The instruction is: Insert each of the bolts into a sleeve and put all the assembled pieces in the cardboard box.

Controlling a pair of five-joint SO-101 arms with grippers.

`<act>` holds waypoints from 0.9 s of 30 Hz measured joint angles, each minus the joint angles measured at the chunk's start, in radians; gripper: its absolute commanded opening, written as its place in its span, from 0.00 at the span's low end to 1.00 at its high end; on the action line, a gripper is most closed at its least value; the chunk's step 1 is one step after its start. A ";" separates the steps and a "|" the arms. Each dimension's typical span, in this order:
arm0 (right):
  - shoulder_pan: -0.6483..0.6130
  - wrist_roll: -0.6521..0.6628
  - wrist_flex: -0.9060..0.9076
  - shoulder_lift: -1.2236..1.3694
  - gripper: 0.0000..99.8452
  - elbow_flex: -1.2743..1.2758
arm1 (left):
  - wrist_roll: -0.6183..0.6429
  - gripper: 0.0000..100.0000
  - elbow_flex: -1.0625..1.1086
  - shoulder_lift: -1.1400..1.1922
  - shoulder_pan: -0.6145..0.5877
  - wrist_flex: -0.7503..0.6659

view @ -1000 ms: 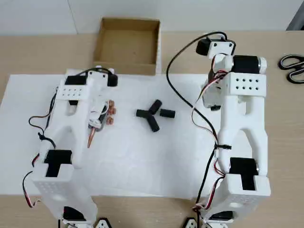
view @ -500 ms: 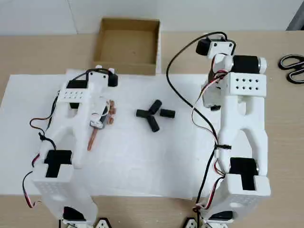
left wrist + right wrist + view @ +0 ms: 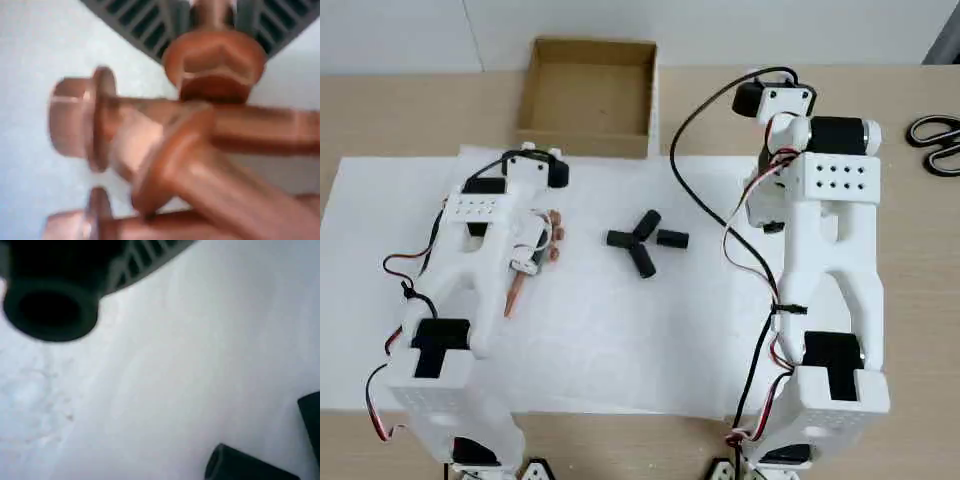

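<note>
Several copper bolts [image 3: 554,238] lie heaped on the white sheet beside my left gripper [image 3: 527,262]. It is shut on a bolt [image 3: 515,292] whose shaft slants out toward the table's front. Up close, that bolt's head [image 3: 215,60] sits against the grey ribbed jaw, above the loose bolts [image 3: 150,145]. Four black sleeves [image 3: 645,240] lie clustered mid-table. My right gripper [image 3: 767,215] hangs to their right, shut on a black sleeve [image 3: 50,310] whose open end faces the camera, above two loose sleeves [image 3: 245,466]. The cardboard box [image 3: 525,95] stands open at the back.
A white paper sheet [image 3: 620,340] covers the work area between the arms. Scissors [image 3: 938,140] lie on the bare wood at the far right. Cables loop off both arms.
My left arm has shifted slightly toward the front of the table, and the bolt in its gripper moved a little with it. The right arm has kept still.
</note>
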 measured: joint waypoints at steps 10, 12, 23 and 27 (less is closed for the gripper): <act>0.000 0.000 0.000 -0.049 0.01 0.000 | 0.000 0.01 0.002 -0.043 -0.002 0.040; 0.000 0.000 0.000 -0.114 0.01 0.000 | -0.003 0.01 0.003 -0.091 -0.002 0.071; -0.192 0.000 0.002 -0.569 0.01 0.000 | -0.009 0.01 0.003 -0.575 -0.002 0.319; -0.242 0.000 0.003 -0.700 0.01 0.000 | -0.008 0.01 0.003 -0.787 -0.002 0.400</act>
